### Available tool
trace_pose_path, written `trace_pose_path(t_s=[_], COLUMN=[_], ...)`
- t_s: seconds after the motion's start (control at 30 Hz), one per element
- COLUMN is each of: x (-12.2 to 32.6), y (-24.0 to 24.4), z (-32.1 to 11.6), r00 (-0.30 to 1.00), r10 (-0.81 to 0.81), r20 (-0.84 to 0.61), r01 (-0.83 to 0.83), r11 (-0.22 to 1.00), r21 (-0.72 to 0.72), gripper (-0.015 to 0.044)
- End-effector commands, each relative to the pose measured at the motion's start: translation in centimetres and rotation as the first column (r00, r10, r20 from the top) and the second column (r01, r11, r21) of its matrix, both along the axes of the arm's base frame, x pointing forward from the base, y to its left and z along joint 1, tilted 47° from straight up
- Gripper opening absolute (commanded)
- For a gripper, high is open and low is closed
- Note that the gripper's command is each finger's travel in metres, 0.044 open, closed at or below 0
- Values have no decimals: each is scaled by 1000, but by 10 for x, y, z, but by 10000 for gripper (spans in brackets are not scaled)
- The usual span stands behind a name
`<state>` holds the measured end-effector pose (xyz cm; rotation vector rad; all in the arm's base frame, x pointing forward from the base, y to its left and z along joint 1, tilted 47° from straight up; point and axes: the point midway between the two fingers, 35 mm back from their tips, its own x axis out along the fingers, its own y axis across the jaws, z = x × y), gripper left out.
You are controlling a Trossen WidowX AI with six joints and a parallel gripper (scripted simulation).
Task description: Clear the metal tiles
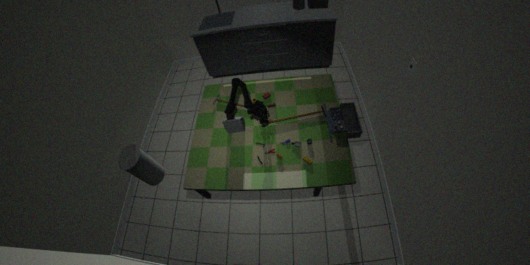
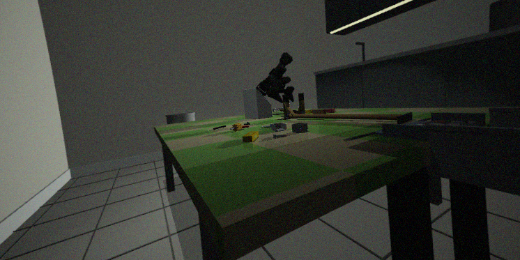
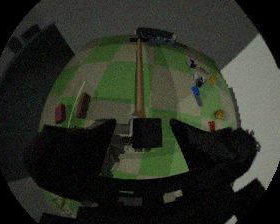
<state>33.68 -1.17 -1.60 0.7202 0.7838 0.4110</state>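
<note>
The long scraper [image 1: 295, 116] [image 2: 345, 116] [image 3: 139, 75] lies on the table. Its wooden handle runs toward the steel plate [image 1: 330, 128], and its dark blade is beside the plate's near end. A black-topped upright grip stands at the handle's near end. My gripper [image 1: 263, 123] [image 2: 287, 99] [image 3: 143, 121] is open just over that end; in the wrist view the grip's black top shows between and just below the fingertips, not clamped. Several small metal tiles [image 1: 337, 123] lie on the plate. The catch box [image 1: 354, 110] [image 2: 472, 156] is at the plate's far end; its inside is too dark to read.
Another long-handled tool [image 1: 222, 101] lies behind the arm. A grey box [image 1: 234, 125] stands by the arm's base. A red block [image 1: 266, 95] lies toward the back. Toward the front lie a yellow block [image 1: 307, 160] [image 2: 250, 136], red pliers [image 1: 267, 152], a blue-handled tool [image 1: 287, 141] and other small items.
</note>
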Motion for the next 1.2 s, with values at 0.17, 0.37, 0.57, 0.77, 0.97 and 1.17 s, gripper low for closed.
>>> trace_pose_path(t_s=[0.17, 0.37, 0.57, 0.77, 0.97, 1.17], x=[5, 6, 6, 6, 6, 6], y=[10, 8, 8, 8, 7, 4], z=[-9, -4, -4, -4, -4, -6], r00=[1000, 1000, 1000, 1000, 1000, 1000], r10=[-4, 0, 0, 0, -1, -5], r20=[-10, 3, 3, 3, 2, -2], r01=[4, 0, 0, 0, 1, 5], r11=[1000, 1000, 1000, 1000, 1000, 1000], r21=[9, 6, 6, 6, 11, 12], gripper=[440, 309, 151, 92, 0, 0])
